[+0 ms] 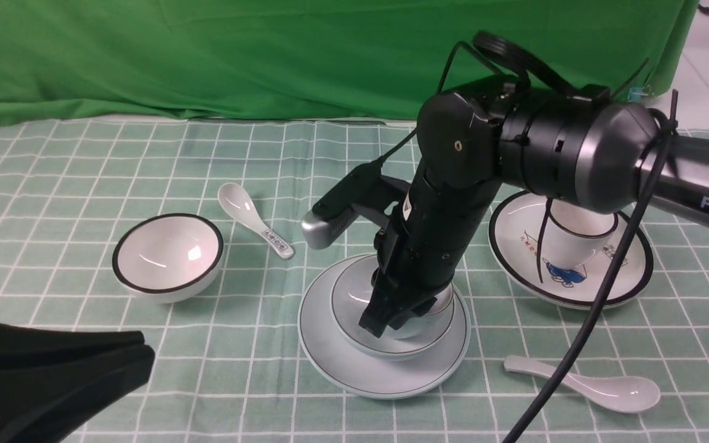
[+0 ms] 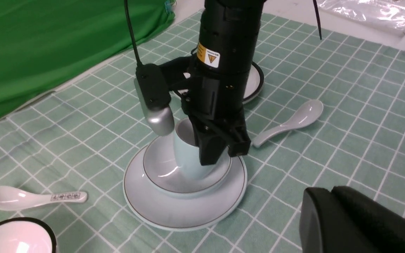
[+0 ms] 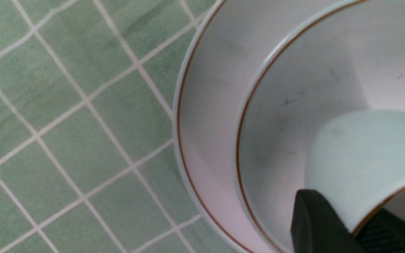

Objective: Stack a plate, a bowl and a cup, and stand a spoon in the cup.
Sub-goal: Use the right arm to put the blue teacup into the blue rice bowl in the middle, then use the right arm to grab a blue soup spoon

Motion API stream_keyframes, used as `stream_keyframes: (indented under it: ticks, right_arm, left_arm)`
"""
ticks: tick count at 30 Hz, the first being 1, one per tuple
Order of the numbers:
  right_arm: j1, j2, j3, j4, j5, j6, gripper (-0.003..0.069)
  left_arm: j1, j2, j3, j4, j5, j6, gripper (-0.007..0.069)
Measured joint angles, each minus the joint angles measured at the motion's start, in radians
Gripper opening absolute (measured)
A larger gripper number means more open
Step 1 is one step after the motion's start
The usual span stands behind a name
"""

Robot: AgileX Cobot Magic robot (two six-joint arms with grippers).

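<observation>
The right hand (image 1: 394,320) is closed on the wall of the cup (image 2: 188,158), with one finger inside the rim and the other outside. The cup sits low inside the bowl (image 2: 160,168), directly under the hand, and the bowl rests on the plate (image 2: 174,211) below it. Whether the cup's base already touches the bowl is hidden by the fingers. From the left wrist view the cup seems to lean slightly.

The plain spoon (image 1: 594,384) lies flat on the surface (image 1: 53,184), off to this hand's right and nearer the robot, untouched. The left hand (image 1: 53,369) is closed and empty, well away on the other side.

The main risk is letting go too soon. If the cup is tilted or not fully down, it could tip or rock in the curved bowl. The inner finger could also catch the rim as the hand rises, dragging the cup over or nudging the bowl across the plate.
</observation>
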Motion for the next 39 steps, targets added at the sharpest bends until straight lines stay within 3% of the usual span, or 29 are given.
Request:
stream_keyframes:
  ticks: [4, 7, 9, 10, 11, 14, 17, 20, 23, 28, 31, 34, 39]
  right_arm:
    - [0.0, 0.005, 0.0, 0.0, -0.029, 0.01, 0.0082]
    - [0.0, 0.007, 0.0, 0.0, -0.041, 0.015, 0.0131]
    - [0.0, 0.007, 0.0, 0.0, -0.043, 0.023, 0.0206]
    - [0.0, 0.007, 0.0, 0.0, -0.044, 0.029, 0.0283]
    - [0.0, 0.007, 0.0, 0.0, -0.044, 0.029, 0.0295]
    - [0.0, 0.002, -0.012, -0.001, -0.032, 0.036, 0.0477]
    - [0.0, -0.034, -0.051, -0.002, 0.01, 0.05, 0.0528]
    - [0.0, -0.107, -0.104, -0.017, 0.095, 0.053, 0.0515]
    - [-0.001, -0.207, -0.096, -0.086, 0.222, 0.026, 0.0443]
    - [-0.074, -0.333, 0.156, -0.129, 0.231, -0.058, 0.0371]
    - [-0.136, -0.344, 0.313, -0.099, 0.198, -0.133, 0.0377]
    - [-0.261, -0.286, 0.498, -0.079, -0.02, -0.216, 0.0416]
    - [-0.319, -0.217, 0.502, 0.012, -0.095, -0.325, 0.0419]
  left_arm:
    - [0.0, 0.0, 0.0, 0.0, 0.003, 0.001, 0.0009]
    - [0.0, 0.0, 0.0, 0.0, 0.003, 0.001, 0.0009]
    - [0.0, 0.0, 0.0, 0.0, 0.003, 0.001, 0.0009]
    - [0.0, 0.0, 0.0, 0.0, 0.003, 0.001, 0.0009]
    - [0.0, 0.0, 0.0, 0.0, 0.003, 0.001, 0.0009]
    - [0.0, 0.0, 0.0, 0.0, 0.003, 0.001, 0.0009]
    - [0.0, 0.0, 0.0, 0.0, 0.003, 0.001, 0.0009]
    - [0.0, 0.0, 0.0, 0.0, 0.003, 0.002, 0.0009]
    - [0.0, 0.0, 0.0, 0.0, 0.003, 0.002, 0.0009]
    - [0.0, 0.0, 0.0, 0.0, 0.003, 0.002, 0.0009]
    - [0.0, 0.0, 0.0, 0.0, 0.003, 0.002, 0.0009]
    - [0.0, 0.0, 0.0, 0.0, 0.003, 0.002, 0.0009]
    - [0.0, 0.0, 0.0, 0.0, 0.003, 0.002, 0.0009]
